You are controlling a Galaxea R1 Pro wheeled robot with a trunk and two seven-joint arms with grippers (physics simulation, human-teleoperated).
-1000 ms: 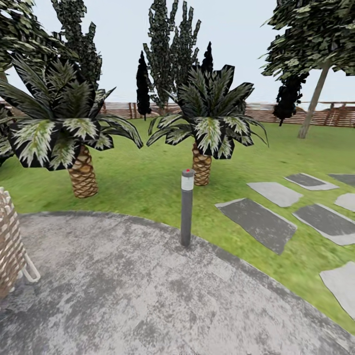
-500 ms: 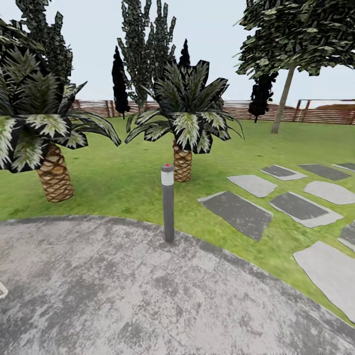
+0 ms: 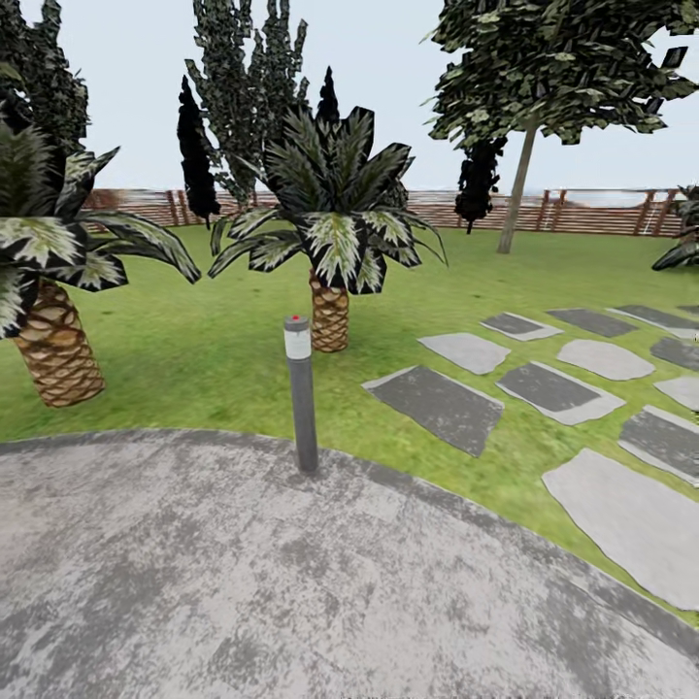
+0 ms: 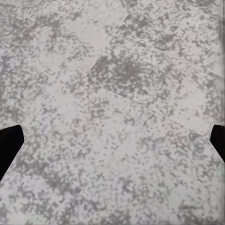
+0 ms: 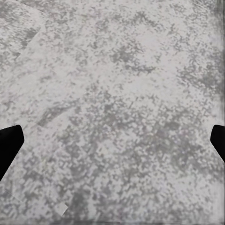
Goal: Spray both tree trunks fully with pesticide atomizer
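Grey mottled stone paving point(image 3: 291, 582) spreads across the foreground of the head view, its curved edge meeting the blurry green grass floor point(image 3: 194, 359) of the garden. A slim grey bollard lamp with a white band and red top point(image 3: 301, 393) stands upright at that edge. Behind it on the grass rises a short palm with a scaly brown trunk point(image 3: 329, 311); a second scaly-trunked palm point(image 3: 56, 345) stands at the left of the view. Flat grey stepping stones point(image 3: 544, 388) lie scattered in the lawn to the right. Farther back, a tall leafy tree with a thin, leaning pale trunk point(image 3: 516, 189) and several dark narrow trees point(image 3: 194, 146) stand before the brown fence of horizontal wooden slats point(image 3: 582, 212).

Both wrist views look down on the mottled paving. The left tool point(image 4: 112, 140) shows its dark fingertips point(image 4: 9, 143) at opposite edges of the picture, spread wide and holding nothing; the right tool point(image 5: 112, 143) is likewise spread wide, with nothing between its fingertips point(image 5: 9, 143).
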